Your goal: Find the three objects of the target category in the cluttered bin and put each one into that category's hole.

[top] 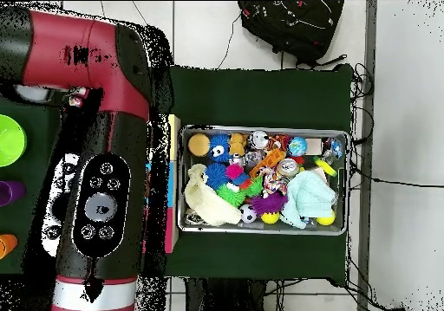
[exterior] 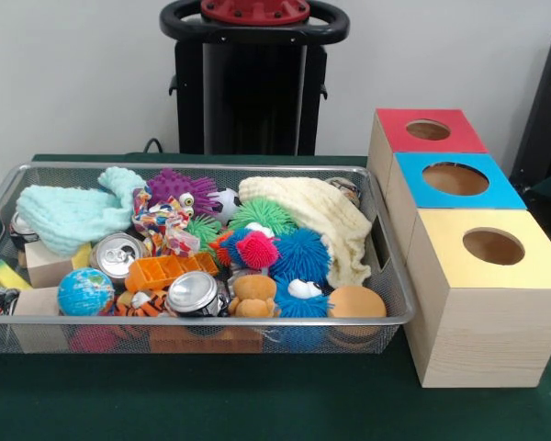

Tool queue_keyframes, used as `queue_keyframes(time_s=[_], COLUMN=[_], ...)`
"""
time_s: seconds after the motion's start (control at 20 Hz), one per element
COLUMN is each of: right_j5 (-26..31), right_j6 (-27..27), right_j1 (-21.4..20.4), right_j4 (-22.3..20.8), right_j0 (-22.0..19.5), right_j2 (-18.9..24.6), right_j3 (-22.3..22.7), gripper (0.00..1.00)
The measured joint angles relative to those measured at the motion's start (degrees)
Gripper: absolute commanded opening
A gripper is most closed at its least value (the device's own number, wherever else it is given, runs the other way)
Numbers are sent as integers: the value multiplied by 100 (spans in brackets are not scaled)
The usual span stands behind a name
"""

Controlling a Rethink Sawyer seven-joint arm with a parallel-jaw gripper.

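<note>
The wire mesh bin (exterior: 211, 168) stands on the green table, full of toys; it also shows in the overhead view (top: 260, 231). One knotted twist of white spotted cloth (exterior: 165, 220) lies left of centre among the clutter, also in the overhead view (top: 276, 179). I cannot tell whether it is one knot or more; other such knots are hidden. The round hole (exterior: 493, 246) in the yellow-topped box (exterior: 533, 266) is to the right of the bin. The red and black arm (top: 104, 152) covers the boxes in the overhead view. The gripper shows in neither view.
The blue-topped box (exterior: 496, 195) and red-topped box (exterior: 459, 140) stand behind the yellow one. In the bin are a teal cloth (exterior: 69, 216), a cream cloth (exterior: 317, 216), cans (exterior: 193, 292), spiky balls (exterior: 301, 253), a globe ball (exterior: 84, 292) and an orange tray (exterior: 170, 269). The pedestal (exterior: 253, 83) stands behind.
</note>
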Motion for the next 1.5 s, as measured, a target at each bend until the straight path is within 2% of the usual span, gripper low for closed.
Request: queue_keyframes(time_s=[0.35, 0.7, 1.05, 1.5], right_j5=[-488, -608, -677, -695], right_j6=[0, 0, 0, 0], right_j1=[15, -6, -187, -422], right_j4=[-37, -137, -361, -498], right_j0=[-66, -103, -97, -98], right_j2=[217, 330, 350, 355], right_j3=[172, 320, 837, 1227], gripper=[0, 0, 0, 0])
